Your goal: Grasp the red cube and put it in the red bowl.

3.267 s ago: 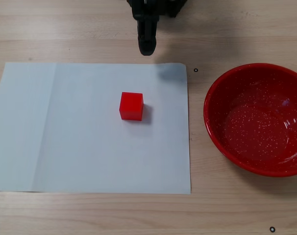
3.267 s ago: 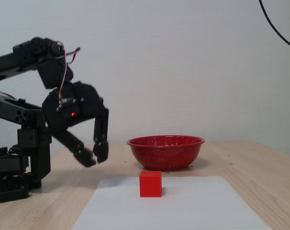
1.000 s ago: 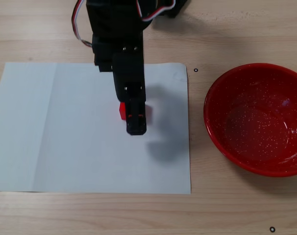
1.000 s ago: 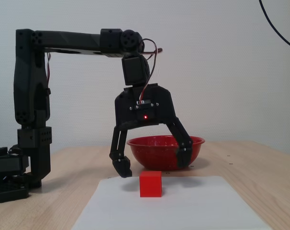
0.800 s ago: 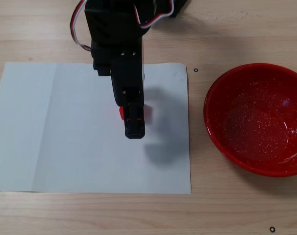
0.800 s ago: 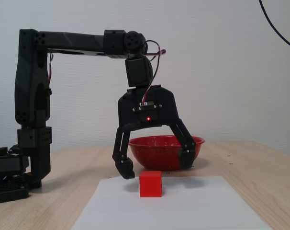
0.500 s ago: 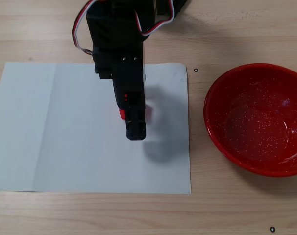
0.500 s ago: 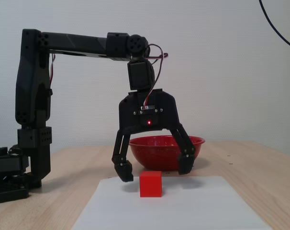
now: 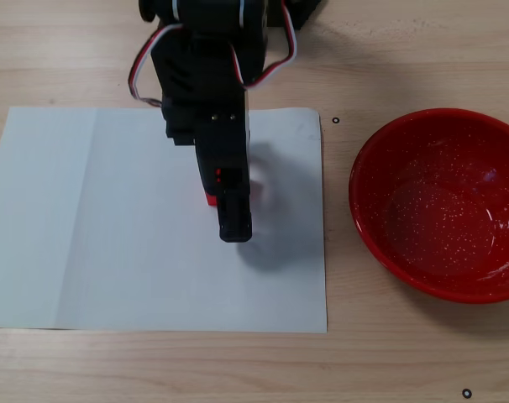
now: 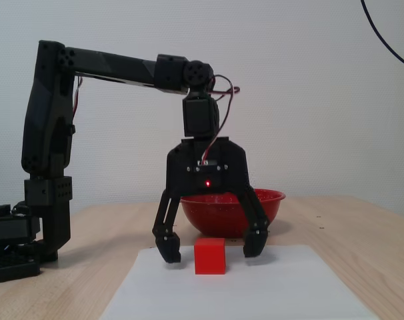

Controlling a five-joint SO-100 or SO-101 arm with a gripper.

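The gripper (image 10: 211, 250) hangs spread wide astride the cube (image 10: 210, 256) on white paper (image 9: 112, 252), the bowl (image 9: 368, 227) apart on the tabletop (image 9: 406, 361).

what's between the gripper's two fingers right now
The red cube sits on the white paper between the open gripper's fingertips, with a gap on each side, in the fixed view from the front. From above, the arm hides most of it.

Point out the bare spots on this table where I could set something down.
In the top-down fixed view, the white paper sheet is bare left of the end effector, and along its near edge. Bare wood runs between the sheet and the red bowl. It is crowded mid-sheet, where the open end effector straddles the red cube.
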